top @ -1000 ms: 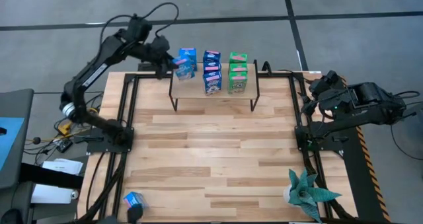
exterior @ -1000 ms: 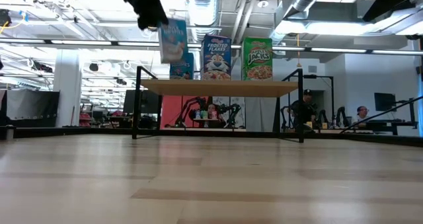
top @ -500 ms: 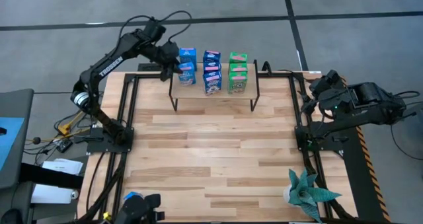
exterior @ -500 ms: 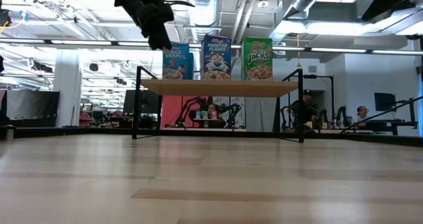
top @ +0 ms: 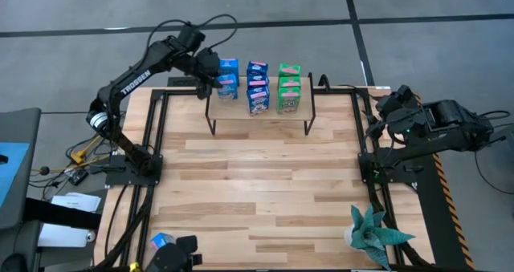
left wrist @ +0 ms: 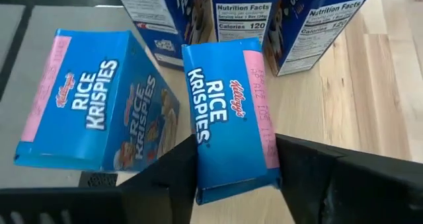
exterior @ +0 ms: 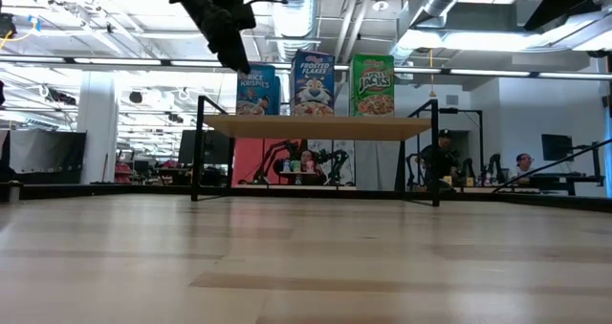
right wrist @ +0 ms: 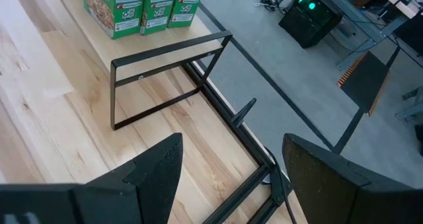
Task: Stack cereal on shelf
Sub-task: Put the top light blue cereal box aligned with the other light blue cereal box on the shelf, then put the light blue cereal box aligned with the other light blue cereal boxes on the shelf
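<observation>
Left gripper [top: 218, 81] at the left end of the shelf [top: 265, 116], fingers [left wrist: 165, 178] closed on a blue Rice Krispies box [left wrist: 228, 112], one finger on each long side. Box sits over the shelf board in front of a second Rice Krispies box [left wrist: 92, 102] standing upright. One second ago the held box was above the left end of the shelf and high in the low view; half a second ago it had come down over the board; now it is barely changed, gripper just a touch further in. In the low view the gripper [exterior: 229, 28] is above the Rice Krispies front [exterior: 255, 88].

Blue Frosted Flakes boxes [top: 257, 87] mid-shelf and green Apple Jacks boxes [top: 289, 87] right of them, same as before. One blue box [top: 161, 241] on the desk [top: 265, 192] near the front left corner, shifted slightly since earlier.

Right gripper [right wrist: 228, 164] parked off the desk's right edge, fingers spread, unmoved. Teal plant [top: 373, 233] front right.
</observation>
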Controlling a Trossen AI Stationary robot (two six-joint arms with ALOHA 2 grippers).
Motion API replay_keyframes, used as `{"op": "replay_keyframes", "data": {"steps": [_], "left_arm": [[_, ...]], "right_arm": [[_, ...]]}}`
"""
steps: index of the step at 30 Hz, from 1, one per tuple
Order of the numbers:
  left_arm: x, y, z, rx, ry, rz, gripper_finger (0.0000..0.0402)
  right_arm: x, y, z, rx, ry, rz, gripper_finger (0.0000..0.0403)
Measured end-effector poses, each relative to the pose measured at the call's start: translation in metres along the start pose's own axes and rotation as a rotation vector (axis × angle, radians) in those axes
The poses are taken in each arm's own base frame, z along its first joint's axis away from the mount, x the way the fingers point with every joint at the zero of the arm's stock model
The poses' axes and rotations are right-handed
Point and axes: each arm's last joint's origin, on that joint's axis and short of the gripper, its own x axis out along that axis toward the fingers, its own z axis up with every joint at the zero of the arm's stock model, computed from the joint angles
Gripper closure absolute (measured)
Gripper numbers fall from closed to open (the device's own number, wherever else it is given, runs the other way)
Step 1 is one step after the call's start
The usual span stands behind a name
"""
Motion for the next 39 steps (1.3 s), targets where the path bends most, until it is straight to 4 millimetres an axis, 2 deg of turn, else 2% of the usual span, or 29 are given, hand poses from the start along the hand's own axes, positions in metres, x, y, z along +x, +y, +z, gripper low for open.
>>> {"op": "replay_keyframes", "data": {"steps": [7, 12, 19, 29, 34, 39], "left_arm": [[0.003, -0.004, 0.004, 0.009, 0.052, 0.076, 0.0184], [0.003, -0.004, 0.004, -0.021, 0.06, 0.091, 0.0158], [-0.006, -0.005, 0.009, -0.023, 0.1, 0.158, 0.0148], [-0.038, -0.008, 0.025, -0.064, 0.117, 0.222, 0.0148], [-0.051, -0.027, 0.031, -0.148, 0.163, 0.142, 0.0148], [-0.068, -0.07, 0.038, -0.229, 0.27, -0.003, 0.0148]], "right_arm": [[0.0, 0.0, 0.0, 0.0, 0.0, 0.0, 0.0117], [0.0, 0.0, 0.0, 0.001, 0.0, 0.0, 0.0117], [0.0, 0.0, 0.0, 0.001, 0.0, 0.0, 0.0117], [0.0, 0.0, 0.0, 0.002, -0.001, 0.001, 0.0117], [0.0, 0.0, 0.0, 0.002, -0.001, 0.001, 0.0117], [0.0, 0.0, 0.0, 0.002, -0.001, 0.001, 0.0117]]}}
